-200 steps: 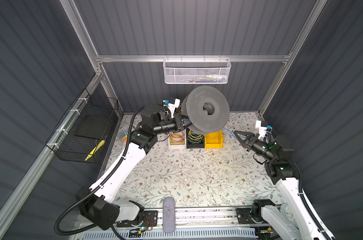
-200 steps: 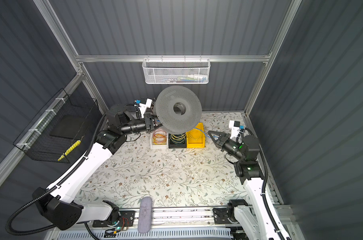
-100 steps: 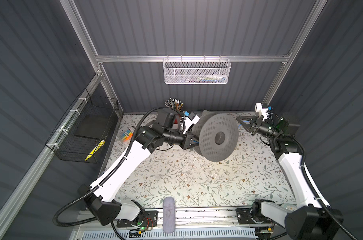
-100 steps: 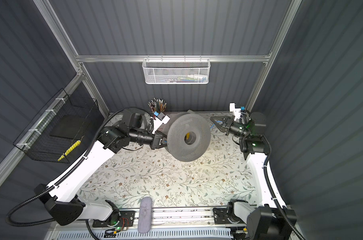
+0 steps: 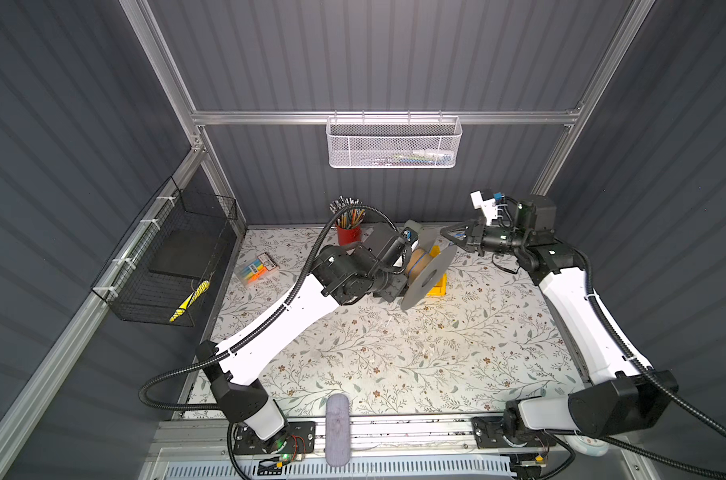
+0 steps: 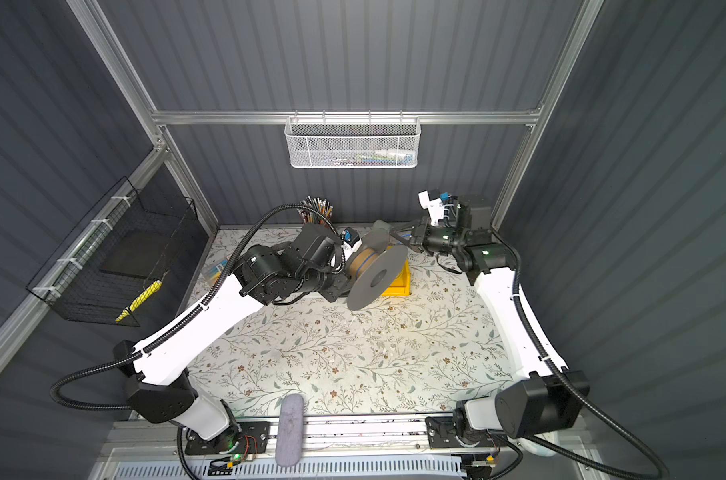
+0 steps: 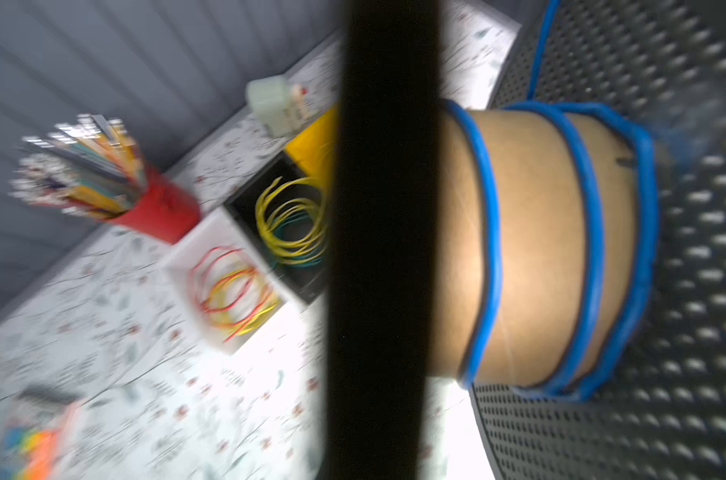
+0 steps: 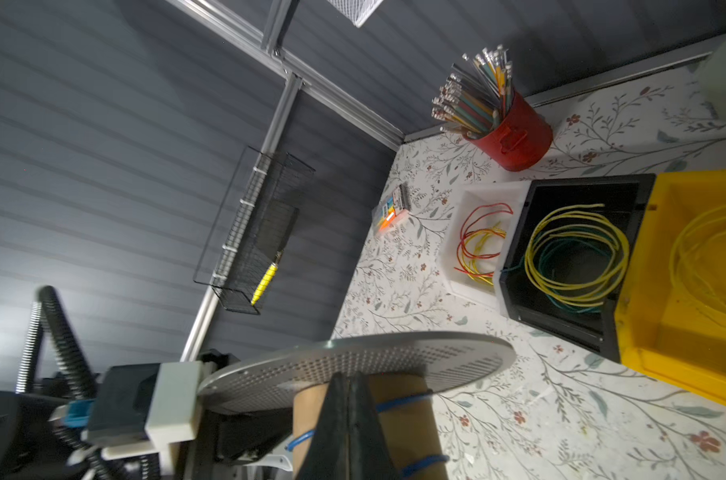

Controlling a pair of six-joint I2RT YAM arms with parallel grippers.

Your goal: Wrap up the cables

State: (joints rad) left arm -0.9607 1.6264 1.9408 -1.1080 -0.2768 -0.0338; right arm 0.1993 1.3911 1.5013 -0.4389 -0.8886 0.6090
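The floral counter [image 5: 394, 353] carries a row of bins at its back edge, and above them both arms meet. The left end effector [image 5: 398, 272] is clamped on the rear flange of a spool [image 5: 429, 276], holding it clear of the counter with its axis roughly level and its perforated grey front flange tilted over the yellow bin [image 5: 438, 286]. From the other side, the right end effector [image 5: 448, 232] reaches in with its jaws pressed together. The right wrist view shows the closed tips [image 8: 348, 399] against the cardboard core, apparently pinching the blue wire [image 7: 492, 232], though the pinch point itself is hidden. That wire lies on the core in a few loose, widely spaced turns, bunched toward one flange, with a strand running up across the perforated face. The black bin [image 8: 581, 183] and white tray [image 8: 483, 189] hold only yellow, green, red and orange coils, which play no part here. Winding looks early, since most of the core is bare. To do it well, the right side should hold light, steady tension and feed the springy wire square to the core while the left rolls the spool. Each new turn should sit tight beside the previous one, because slack would let the loops spring off or cross. The rim also needs to stay clear of the yellow bin.
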